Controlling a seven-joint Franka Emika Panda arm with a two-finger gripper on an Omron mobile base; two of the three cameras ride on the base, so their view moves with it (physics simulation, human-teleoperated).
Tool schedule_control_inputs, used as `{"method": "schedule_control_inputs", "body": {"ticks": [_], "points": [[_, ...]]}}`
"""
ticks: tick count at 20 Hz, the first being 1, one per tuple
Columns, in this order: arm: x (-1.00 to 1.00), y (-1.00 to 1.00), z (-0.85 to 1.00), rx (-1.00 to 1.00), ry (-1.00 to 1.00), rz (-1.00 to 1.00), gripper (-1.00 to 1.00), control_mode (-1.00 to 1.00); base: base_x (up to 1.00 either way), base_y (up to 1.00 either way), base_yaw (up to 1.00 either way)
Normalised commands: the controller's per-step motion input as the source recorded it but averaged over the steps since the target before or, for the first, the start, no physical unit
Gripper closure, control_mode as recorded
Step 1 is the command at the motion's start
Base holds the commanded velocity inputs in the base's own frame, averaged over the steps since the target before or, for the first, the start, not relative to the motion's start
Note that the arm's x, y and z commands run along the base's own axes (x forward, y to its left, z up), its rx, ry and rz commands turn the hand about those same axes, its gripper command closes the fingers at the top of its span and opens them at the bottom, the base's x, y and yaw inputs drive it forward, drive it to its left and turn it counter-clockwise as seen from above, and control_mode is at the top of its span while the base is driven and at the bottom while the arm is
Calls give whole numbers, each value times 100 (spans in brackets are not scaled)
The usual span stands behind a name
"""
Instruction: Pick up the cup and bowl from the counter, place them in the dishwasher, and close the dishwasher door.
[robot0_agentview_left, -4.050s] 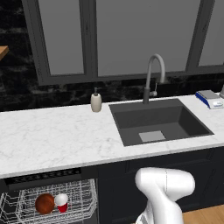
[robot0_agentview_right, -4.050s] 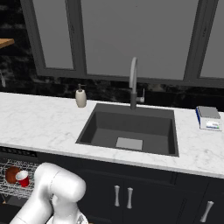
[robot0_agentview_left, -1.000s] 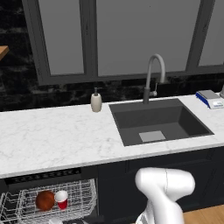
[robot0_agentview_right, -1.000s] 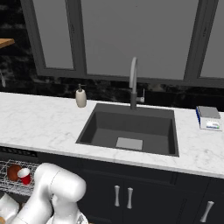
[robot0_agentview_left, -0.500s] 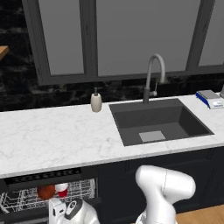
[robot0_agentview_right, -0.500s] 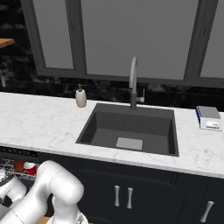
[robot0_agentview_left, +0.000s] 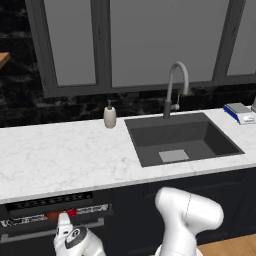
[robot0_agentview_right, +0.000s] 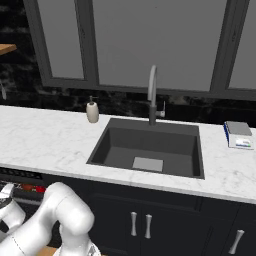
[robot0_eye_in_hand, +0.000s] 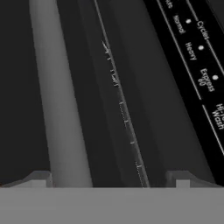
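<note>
The dishwasher door (robot0_agentview_left: 30, 239) stands almost upright, leaving a narrow gap under the dark control strip (robot0_agentview_left: 50, 203). Through that gap I see a brown sliver of the bowl (robot0_agentview_left: 52, 215) and a red sliver of the cup (robot0_agentview_left: 73, 212) on the rack inside. My gripper (robot0_agentview_left: 64, 224) is pressed against the door's outer face, by the grey bar handle (robot0_agentview_left: 30, 233). In the hand view the handle (robot0_eye_in_hand: 57, 96) runs close past the left fingertip (robot0_eye_in_hand: 37, 178). The gripper (robot0_eye_in_hand: 109, 181) is open with nothing between its fingers. The control strip (robot0_eye_in_hand: 197, 65) lies to the right.
The white marble counter (robot0_agentview_left: 60, 155) holds a beige soap dispenser (robot0_agentview_left: 109, 117), a dark sink (robot0_agentview_left: 180, 140) with a faucet (robot0_agentview_left: 175, 85), and a small blue-and-white item (robot0_agentview_left: 240, 112) at far right. Dark cabinet fronts (robot0_agentview_right: 145, 220) sit below the sink.
The dishwasher door has swung up from lying flat open to nearly upright. The rack with cup and bowl went back inside. My hand rose with the door.
</note>
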Motion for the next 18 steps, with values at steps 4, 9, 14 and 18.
{"method": "schedule_control_inputs", "body": {"ticks": [4,9,14,18], "points": [[53,4,-45,-2,-30,-58,-100,-100,0,0,0],[54,7,-46,-4,-24,-54,-100,-100,0,0,0],[62,1,-42,0,-32,-41,-100,-100,0,0,0],[53,0,-51,0,-32,-25,-100,-100,0,0,0]]}}
